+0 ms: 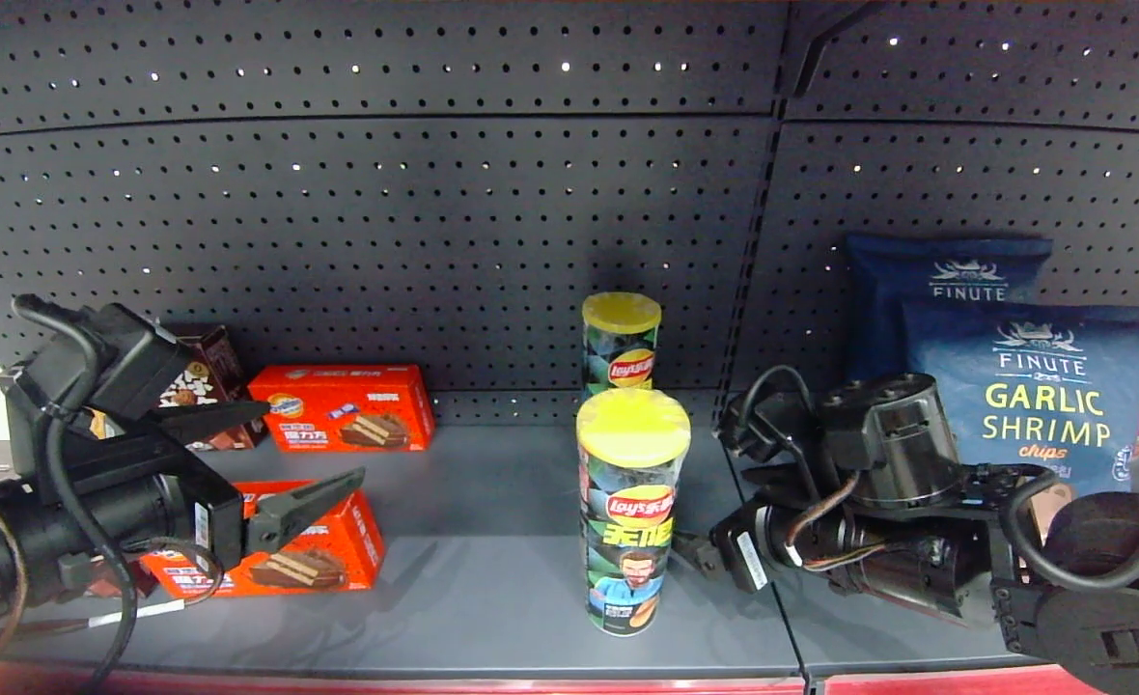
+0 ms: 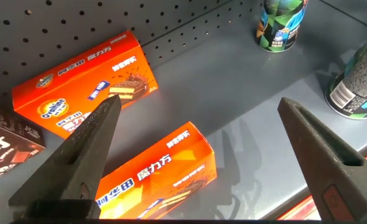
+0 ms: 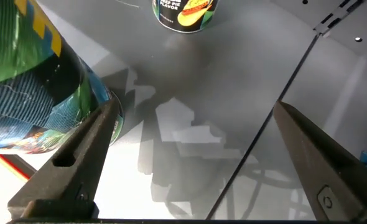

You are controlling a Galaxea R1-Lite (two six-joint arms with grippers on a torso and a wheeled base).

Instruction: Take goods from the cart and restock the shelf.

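Head view, lidded chip can stood upright, left gripper gaped wide, empty, above orange box, right gripper likewise, apparently beside can.

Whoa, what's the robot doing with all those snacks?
It's stocking a store shelf. Both grippers are open and empty. The left gripper hangs above the front orange box, with another orange box behind it. The right gripper sits low beside the front chip can, not gripping it. A second can stands behind that one, and blue chip bags lean at the back right.
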